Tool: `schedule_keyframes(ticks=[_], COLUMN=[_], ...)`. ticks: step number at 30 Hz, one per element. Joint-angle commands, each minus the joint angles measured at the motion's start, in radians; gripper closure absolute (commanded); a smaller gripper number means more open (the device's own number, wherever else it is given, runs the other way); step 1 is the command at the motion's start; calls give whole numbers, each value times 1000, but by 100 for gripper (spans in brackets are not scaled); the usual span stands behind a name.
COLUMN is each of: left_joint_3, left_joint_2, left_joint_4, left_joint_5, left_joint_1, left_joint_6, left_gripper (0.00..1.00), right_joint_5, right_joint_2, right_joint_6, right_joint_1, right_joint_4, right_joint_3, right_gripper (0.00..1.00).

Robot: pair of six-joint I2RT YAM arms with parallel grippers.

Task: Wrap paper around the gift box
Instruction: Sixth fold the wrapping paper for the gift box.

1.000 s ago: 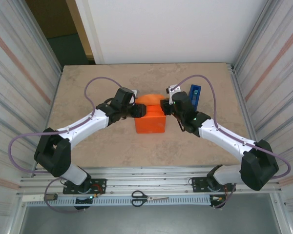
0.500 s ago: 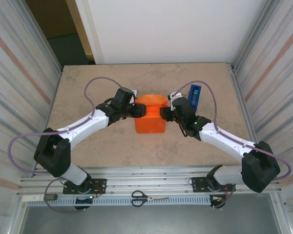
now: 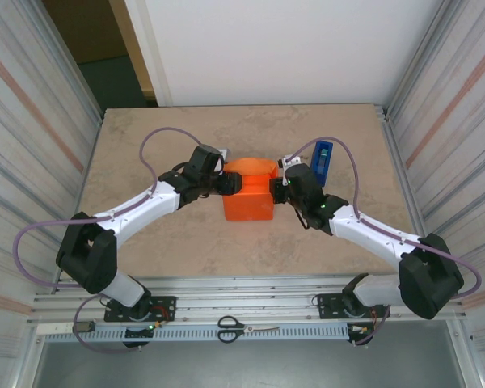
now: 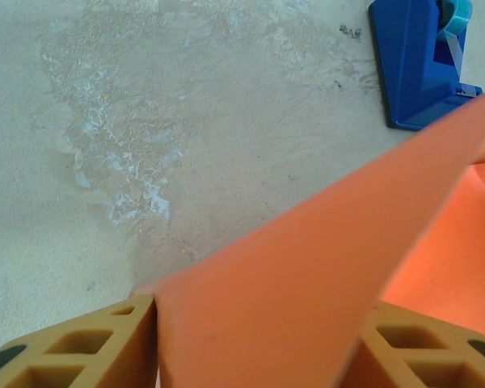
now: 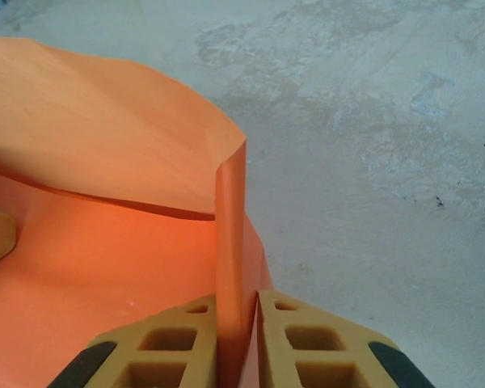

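The orange paper (image 3: 249,196) is folded up into a box-shaped bundle at the table's middle, and the gift box is hidden under it. My left gripper (image 3: 229,184) presses against the bundle's left side. In the left wrist view a broad fold of the paper (image 4: 307,267) fills the whole gap of the left gripper (image 4: 259,305) and touches both fingers. My right gripper (image 3: 276,187) sits at the bundle's right side. In the right wrist view the right gripper (image 5: 237,299) is shut on a thin upright edge of the paper (image 5: 105,145).
A blue tape dispenser (image 3: 323,159) stands just behind the right wrist, also seen far right in the left wrist view as the tape dispenser (image 4: 424,61). Scissors (image 3: 246,328) lie on the rail in front of the arm bases. Metal walls flank the table (image 3: 145,242).
My right gripper shifted slightly nearer and shut on the paper's right edge. The far fold of the paper has sunk slightly. The left gripper has kept its place.
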Motion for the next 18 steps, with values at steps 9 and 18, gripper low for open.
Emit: schedule_keyframes(ticks=[9,18], left_joint_3=[-25,-30], left_joint_2=[14,9], left_joint_4=[-106,-106], left_joint_5=[-9,-12], left_joint_1=[-17,-17], left_joint_6=[39,40], left_gripper=[48,49], right_joint_5=[19,44], right_joint_2=[17,9], right_joint_6=[-13,-22], right_joint_1=[10,12], right_joint_4=[3,-11], right_joint_3=[21,65], right_gripper=[100,86])
